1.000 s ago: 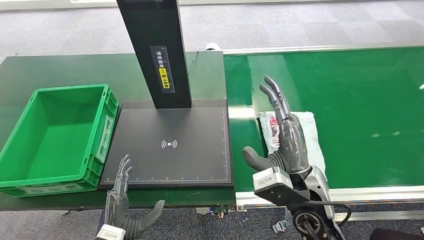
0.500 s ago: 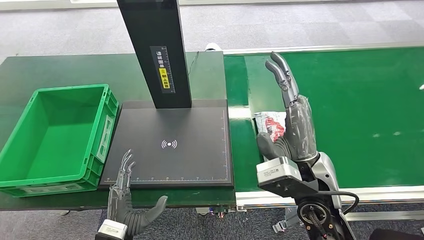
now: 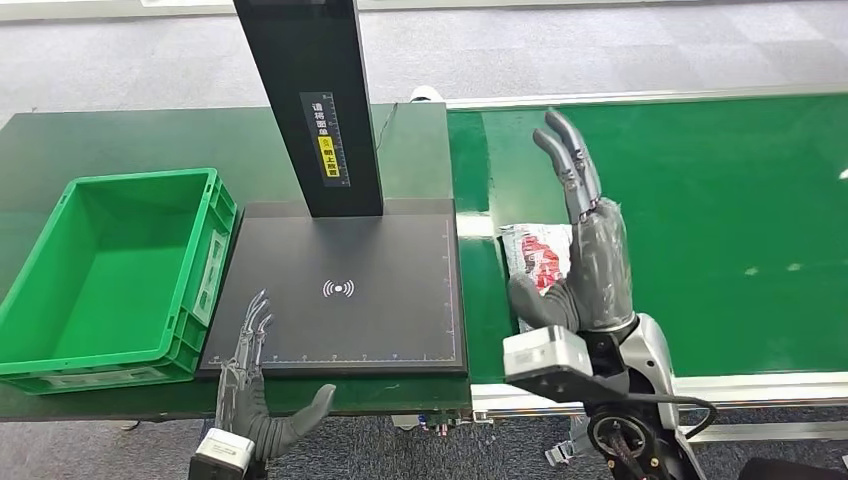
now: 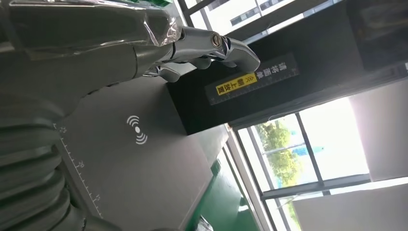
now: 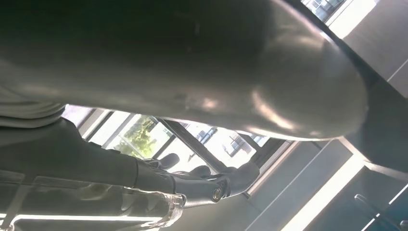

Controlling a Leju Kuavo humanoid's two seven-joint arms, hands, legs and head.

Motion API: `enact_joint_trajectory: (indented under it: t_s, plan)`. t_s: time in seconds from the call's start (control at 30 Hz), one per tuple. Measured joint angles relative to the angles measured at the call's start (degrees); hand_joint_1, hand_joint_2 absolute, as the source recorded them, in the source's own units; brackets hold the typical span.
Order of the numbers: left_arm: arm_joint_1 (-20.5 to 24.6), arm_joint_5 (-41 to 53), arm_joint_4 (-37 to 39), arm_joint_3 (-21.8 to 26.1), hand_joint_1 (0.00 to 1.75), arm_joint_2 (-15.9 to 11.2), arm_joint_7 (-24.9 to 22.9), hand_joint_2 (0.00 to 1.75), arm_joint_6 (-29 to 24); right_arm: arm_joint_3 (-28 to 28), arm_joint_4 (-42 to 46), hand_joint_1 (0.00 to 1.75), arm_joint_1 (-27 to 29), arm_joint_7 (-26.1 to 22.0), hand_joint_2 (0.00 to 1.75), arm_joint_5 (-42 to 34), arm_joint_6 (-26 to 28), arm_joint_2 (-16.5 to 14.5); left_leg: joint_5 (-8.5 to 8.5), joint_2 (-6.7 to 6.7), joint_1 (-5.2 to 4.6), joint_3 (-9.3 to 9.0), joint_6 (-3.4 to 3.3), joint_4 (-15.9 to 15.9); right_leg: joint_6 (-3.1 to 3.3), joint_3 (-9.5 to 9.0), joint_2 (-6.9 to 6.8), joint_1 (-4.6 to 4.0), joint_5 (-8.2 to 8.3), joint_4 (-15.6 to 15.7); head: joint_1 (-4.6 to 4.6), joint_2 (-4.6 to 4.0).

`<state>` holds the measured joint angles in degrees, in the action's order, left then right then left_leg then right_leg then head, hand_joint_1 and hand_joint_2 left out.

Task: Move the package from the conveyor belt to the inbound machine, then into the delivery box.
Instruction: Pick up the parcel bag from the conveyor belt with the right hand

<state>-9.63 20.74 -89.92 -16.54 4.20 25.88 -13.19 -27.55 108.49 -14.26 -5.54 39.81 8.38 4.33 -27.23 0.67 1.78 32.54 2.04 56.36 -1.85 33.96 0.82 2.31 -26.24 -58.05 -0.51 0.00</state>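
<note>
Reaching over the belt (image 3: 700,200), the right hand (image 3: 585,255) stands with its fingers (image 3: 568,160) straight and apart, palm turned toward the package (image 3: 535,262) and thumb low beside it; it has hold of nothing, and whether the palm touches the package I cannot tell; the pose reads as a flat hand set to slide or scoop the package sideways toward the machine, a judgement only; the package, white with red print, lies on the belt's near left part, just beside the machine's black plate (image 3: 340,290); the left hand (image 3: 250,410) hovers at the plate's near edge, fingers spread and empty, probably waiting to receive or steady; the green box (image 3: 70,190) sits touching the plate's left side, ready for the last step; a dark post (image 3: 310,100) rises from the plate's back; plate and box rest on a dark green table (image 3: 100,140); grey floor lies beyond, and the wrist views show tall windows with trees outside.
</note>
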Motion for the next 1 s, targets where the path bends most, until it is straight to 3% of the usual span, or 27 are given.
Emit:
enact_joint_trajectory:
  t_s: [0.17,0.33,1.0]
  plan:
    - [-0.6,0.1,1.2,0.6,0.0,0.8,1.1,1.75,-2.8,0.2,2.2,0.0,5.2,-2.1,0.0,5.1,-1.2,-3.5,-0.02,-0.02,0.01,0.08,0.01,0.0,-0.02,0.03,0.0,-0.02,-0.06,0.0,-0.02,0.0]
    - [-1.1,0.3,1.7,0.7,0.0,1.1,1.3,1.75,-3.6,0.6,3.0,0.0,7.0,-2.6,0.0,5.9,-1.7,-5.4,-0.03,-0.01,0.0,0.08,0.0,0.0,-0.03,0.03,0.0,0.0,-0.06,0.0,-0.02,0.0]
    - [-2.6,0.4,1.5,0.8,0.0,1.8,1.0,1.75,-5.2,0.9,3.5,0.0,8.4,-2.9,0.0,8.5,-1.3,-6.5,-0.03,-0.01,0.0,0.06,0.0,0.0,-0.03,0.02,0.0,0.0,-0.06,0.0,-0.01,0.0]
